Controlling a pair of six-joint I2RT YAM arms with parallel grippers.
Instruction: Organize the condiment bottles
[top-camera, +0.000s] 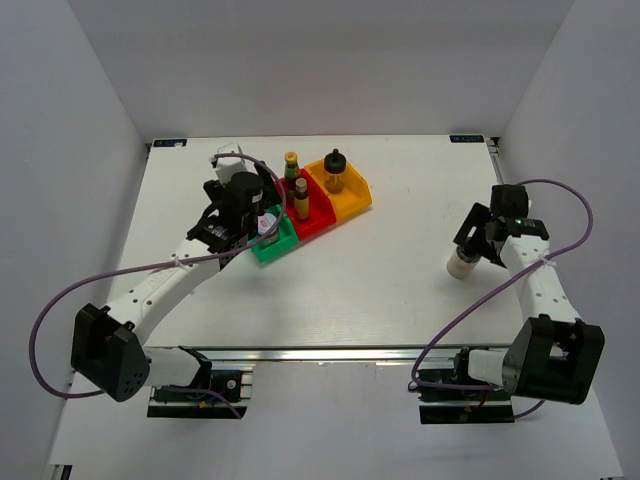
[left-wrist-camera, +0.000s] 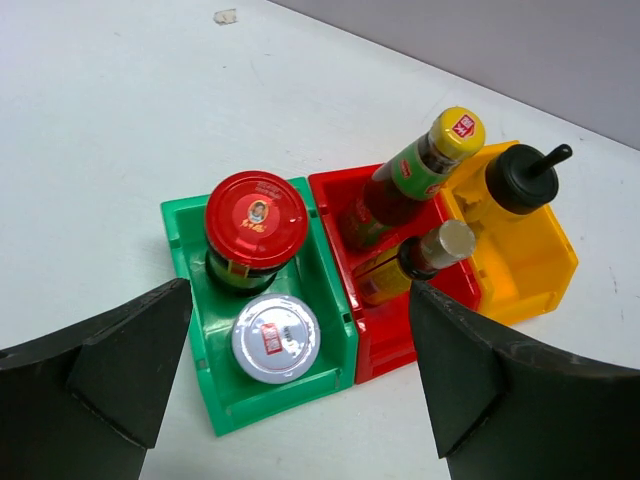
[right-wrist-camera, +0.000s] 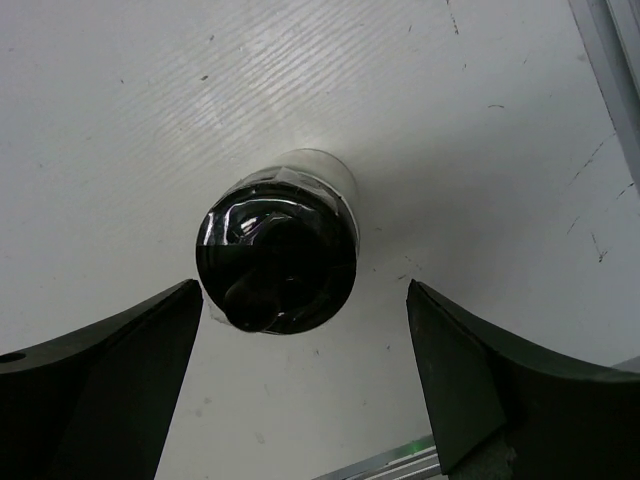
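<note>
The green bin (left-wrist-camera: 182, 228) holds the red-capped dark jar (left-wrist-camera: 256, 218) and the white-lidded jar (left-wrist-camera: 275, 338). The red bin (left-wrist-camera: 398, 345) holds the yellow-capped dark sauce bottle (left-wrist-camera: 432, 160) and the slim yellow bottle (left-wrist-camera: 415, 262). The orange bin (left-wrist-camera: 545, 270) holds a black-topped shaker (left-wrist-camera: 520, 178). My left gripper (left-wrist-camera: 300, 292) is open and empty above the green bin's near end. The second black-topped shaker (right-wrist-camera: 278, 262) stands on the bare table at the right (top-camera: 459, 265). My right gripper (right-wrist-camera: 303, 288) is open just above it, its fingers apart from it.
The three bins stand side by side in a slanted row at the back centre of the table (top-camera: 400, 300). The left arm (top-camera: 160, 285) reaches across the table's left side. The table's right edge (top-camera: 515, 200) runs close to the right gripper (top-camera: 484, 238).
</note>
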